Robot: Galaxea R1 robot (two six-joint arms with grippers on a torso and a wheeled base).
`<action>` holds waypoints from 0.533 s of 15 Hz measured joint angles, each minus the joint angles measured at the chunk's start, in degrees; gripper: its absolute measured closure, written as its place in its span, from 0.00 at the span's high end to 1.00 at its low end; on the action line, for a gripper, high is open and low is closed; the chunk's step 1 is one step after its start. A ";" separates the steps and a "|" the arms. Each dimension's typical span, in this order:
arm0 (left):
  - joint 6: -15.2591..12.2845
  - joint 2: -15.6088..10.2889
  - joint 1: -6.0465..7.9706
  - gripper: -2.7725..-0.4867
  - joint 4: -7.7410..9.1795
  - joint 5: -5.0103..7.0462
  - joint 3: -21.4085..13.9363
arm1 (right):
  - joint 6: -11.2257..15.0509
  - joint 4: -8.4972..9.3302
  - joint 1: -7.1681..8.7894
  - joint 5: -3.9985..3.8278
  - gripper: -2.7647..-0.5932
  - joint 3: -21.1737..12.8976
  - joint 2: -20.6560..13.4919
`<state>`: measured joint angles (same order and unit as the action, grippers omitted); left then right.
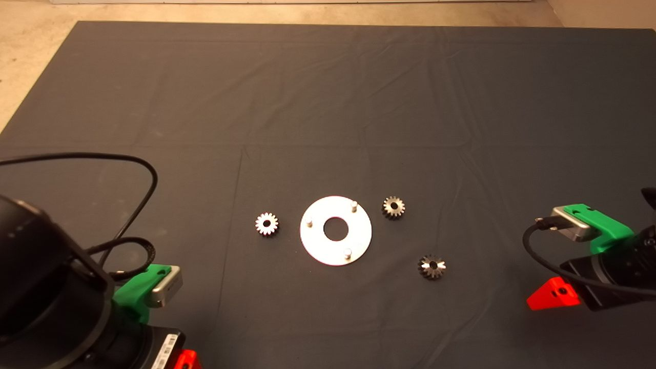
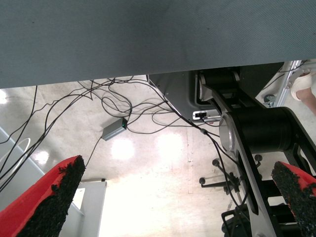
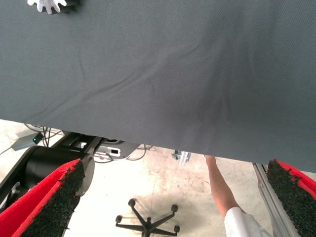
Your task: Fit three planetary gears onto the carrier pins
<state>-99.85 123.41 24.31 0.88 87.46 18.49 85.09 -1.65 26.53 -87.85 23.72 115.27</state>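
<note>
While both arms wait at the table's near corners, left pincer [image 2: 180, 197] and right pincer [image 3: 173, 197] gape wide, holding nothing. Three planetary gears [image 1: 267, 224] [image 1: 393, 207] [image 1: 432, 267] lie around the plate [image 1: 318, 246], off the carrier pins [image 1: 348, 252].

A bright silver round plate [image 1: 335, 230] carries three silvery pins [image 1: 348, 252]. The gears [image 1: 267, 224] are silvery-grey, the two on the right darker. The bench's mat [image 1: 328, 102] is dark grey. Both grippers have green housings, and red fingers [image 3: 49, 205] with black pads. Black cables [image 2: 148, 106] cross a pale floor [image 2: 158, 197].
</note>
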 joint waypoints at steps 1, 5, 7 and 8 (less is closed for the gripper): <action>0.00 0.41 0.00 0.99 0.00 0.00 0.02 | 0.00 0.00 -0.01 0.02 0.99 0.00 0.00; 1.13 3.97 0.00 0.99 -1.12 0.00 2.00 | 0.00 0.00 -0.02 0.02 0.99 -0.07 0.02; 2.09 6.75 0.00 0.99 -2.04 0.00 5.89 | 0.00 0.00 -0.02 0.02 0.99 -0.09 0.02; 2.53 8.31 0.00 0.99 -2.91 0.00 7.80 | 0.00 0.00 -0.02 0.00 0.99 -0.09 0.02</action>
<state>-97.32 131.72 24.31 -2.04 87.46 26.29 85.09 -1.65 26.51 -87.85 23.64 115.30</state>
